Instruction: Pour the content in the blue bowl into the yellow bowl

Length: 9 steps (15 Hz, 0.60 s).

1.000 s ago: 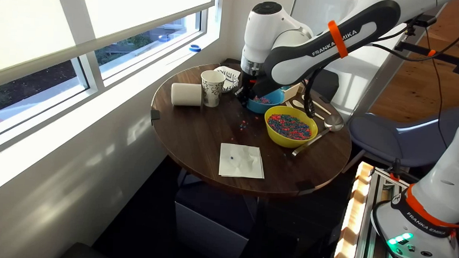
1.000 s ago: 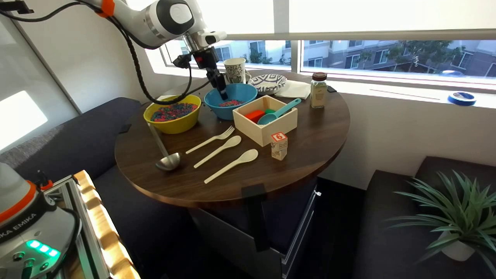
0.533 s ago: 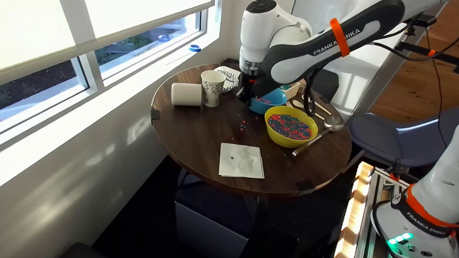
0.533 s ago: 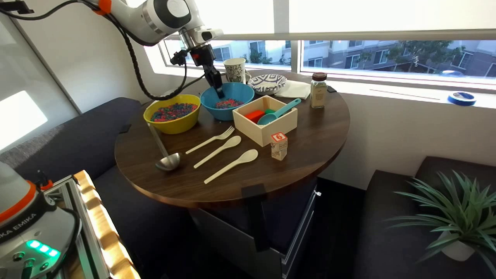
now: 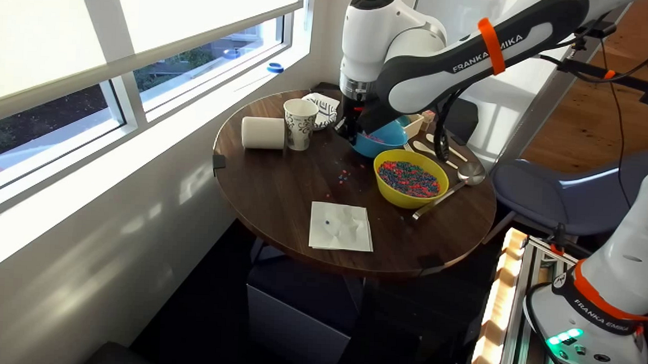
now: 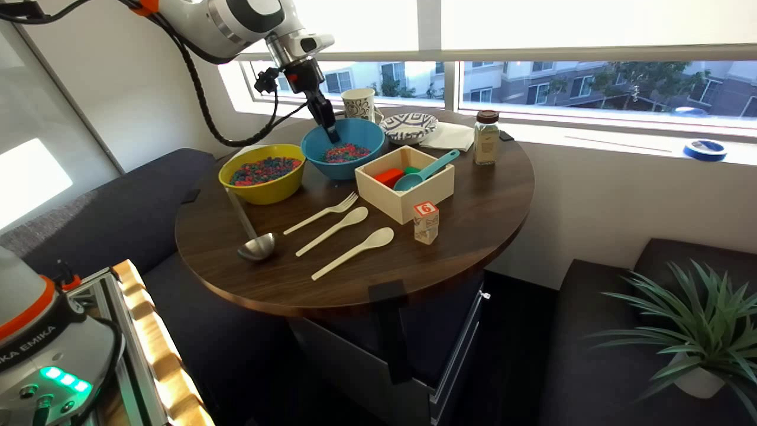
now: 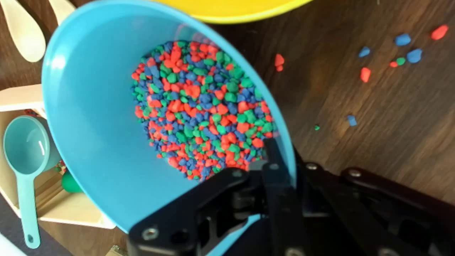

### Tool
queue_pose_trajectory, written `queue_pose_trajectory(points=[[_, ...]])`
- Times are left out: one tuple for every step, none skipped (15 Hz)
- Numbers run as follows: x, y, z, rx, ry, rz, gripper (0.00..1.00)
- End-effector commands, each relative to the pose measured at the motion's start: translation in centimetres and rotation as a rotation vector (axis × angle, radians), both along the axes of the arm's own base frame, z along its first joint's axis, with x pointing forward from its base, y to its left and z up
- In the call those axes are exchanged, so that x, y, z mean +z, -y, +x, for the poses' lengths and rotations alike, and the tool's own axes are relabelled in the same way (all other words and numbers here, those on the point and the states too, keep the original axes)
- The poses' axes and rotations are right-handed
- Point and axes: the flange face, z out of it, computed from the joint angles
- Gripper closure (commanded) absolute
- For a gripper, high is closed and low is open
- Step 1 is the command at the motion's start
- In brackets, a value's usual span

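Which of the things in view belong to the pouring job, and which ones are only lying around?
For the job: gripper, blue bowl, bits inside it, yellow bowl.

Just lying around: ladle, fork, spoons, box, scoop, jar, cup, plate, blocks, napkins, tape.

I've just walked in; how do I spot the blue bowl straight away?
Find the round wooden table. Look between the yellow bowl and the open wooden box for the blue bowl. Both bowls hold coloured bits, but only the blue one has the robot's gripper pinching its rim.
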Motion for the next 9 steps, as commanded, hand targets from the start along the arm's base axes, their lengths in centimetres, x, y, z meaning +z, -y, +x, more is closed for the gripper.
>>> queue_pose_trajectory(points=[[1.9,-0.3,-1.5,-0.012,0.022,-0.032,0.99],[2.4,-0.4,-1.9,-0.009,0.019,-0.029,0.99],[2.9,-0.5,-2.3,-0.007,0.016,-0.028,0.99],[3.4,-0.6,-2.8,-0.01,0.007,-0.028,0.99],[3.9,-0.8,-3.4,-0.011,-0.003,-0.029,0.99],[4.4,-1.1,-4.1,-0.013,-0.008,-0.032,0.99],[5.0,-1.4,-4.7,-0.015,-0.013,-0.024,0.99],[5.6,-1.7,-5.5,-0.011,-0.013,-0.02,0.99],[6.2,-1.9,-6.2,-0.012,-0.006,-0.016,0.99]])
